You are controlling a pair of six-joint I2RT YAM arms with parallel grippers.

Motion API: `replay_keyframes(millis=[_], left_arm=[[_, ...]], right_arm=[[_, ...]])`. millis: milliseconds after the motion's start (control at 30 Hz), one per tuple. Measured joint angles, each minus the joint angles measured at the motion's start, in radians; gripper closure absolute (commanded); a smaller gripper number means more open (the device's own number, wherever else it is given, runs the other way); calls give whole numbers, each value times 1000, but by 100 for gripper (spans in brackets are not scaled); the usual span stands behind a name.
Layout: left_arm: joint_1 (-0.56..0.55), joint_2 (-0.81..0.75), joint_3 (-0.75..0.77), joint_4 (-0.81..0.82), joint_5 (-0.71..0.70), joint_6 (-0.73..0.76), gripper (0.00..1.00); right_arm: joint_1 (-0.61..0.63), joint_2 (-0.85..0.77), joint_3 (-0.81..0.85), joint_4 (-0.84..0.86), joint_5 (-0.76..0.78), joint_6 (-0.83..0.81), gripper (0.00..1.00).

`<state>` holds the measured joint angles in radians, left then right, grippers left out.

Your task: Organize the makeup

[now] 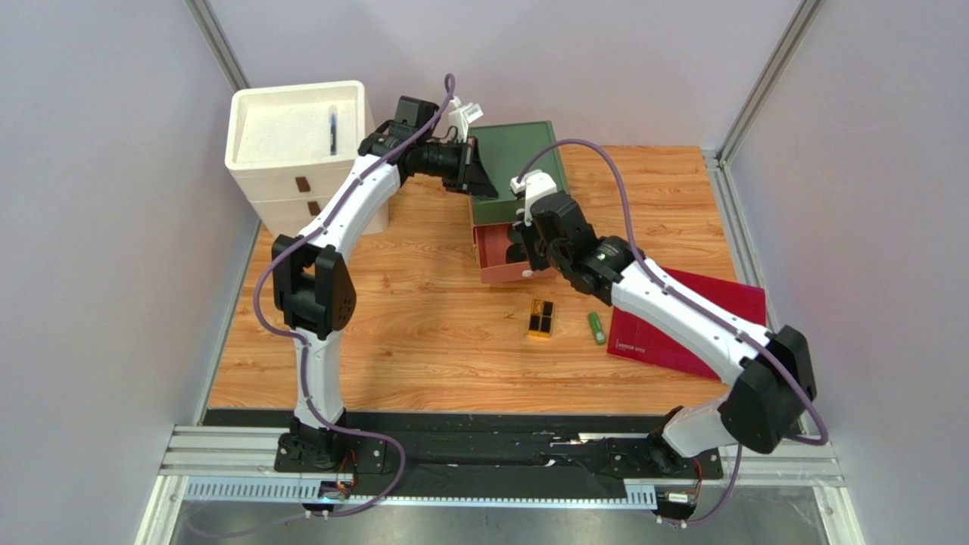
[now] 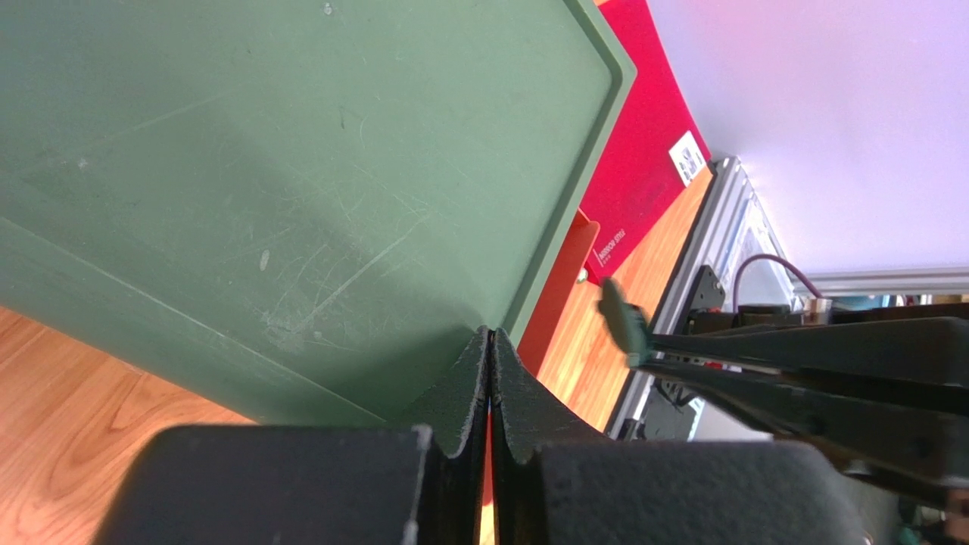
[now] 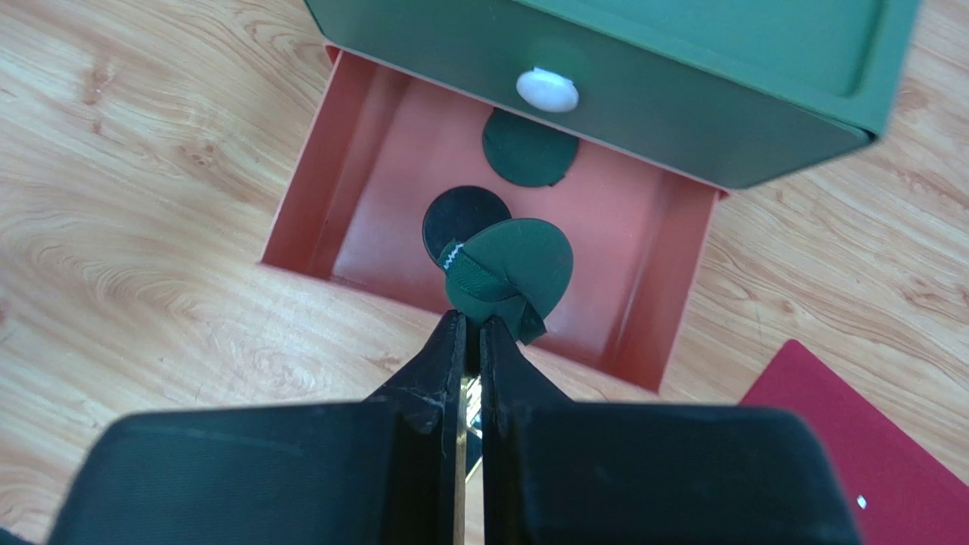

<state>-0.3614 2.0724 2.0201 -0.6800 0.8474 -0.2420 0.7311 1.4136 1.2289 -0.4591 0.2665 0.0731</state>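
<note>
Right jaws: pressed almost together on the rim of the dark green round powder puff, which is held over the open red drawer [image 3: 324, 182] drawn out from the front of the green box [image 3: 705, 68]. Inside the drawer, a round black disc [image 3: 458, 216] is seen just beneath the puff, and a second dark green disc [image 3: 526, 148] lies nearer the box. Left jaws: shut together, nothing between them, tips at the box's left edge. Nearer than the box and drawer, a black-and-gold rectangular case [image 1: 541, 319] and a bright green stick [image 1: 596, 328] are laid on the table [image 1: 432, 329], slightly apart.
</note>
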Motion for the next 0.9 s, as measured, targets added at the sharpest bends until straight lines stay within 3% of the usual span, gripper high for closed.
replay_keyframes(millis=[67,200,333,433,567,733,900], left_arm=[[0,2,4,-4,-3,-3,100],[0,10,19,-15,-5,-10,100],[-1,16,27,-18,-5,-22,100],[-2,17,29,-19,-8,-26,100],[-3,17,29,-19,-13,-32,100],[-3,17,29,-19,-16,-40,100],[-3,17,29,-19,-17,-41,100]], right_arm=[[-8,44,19,3,-6,-2,92],[-31,139,98,-14,-16,-1,57],[-41,167,134,-23,-14,-10,32],[-46,156,133,-23,-12,-21,40],[-65,114,111,-24,-33,1,100],[-158,4,-13,9,-148,145,100],[-282,-118,-263,110,-294,372,100]])
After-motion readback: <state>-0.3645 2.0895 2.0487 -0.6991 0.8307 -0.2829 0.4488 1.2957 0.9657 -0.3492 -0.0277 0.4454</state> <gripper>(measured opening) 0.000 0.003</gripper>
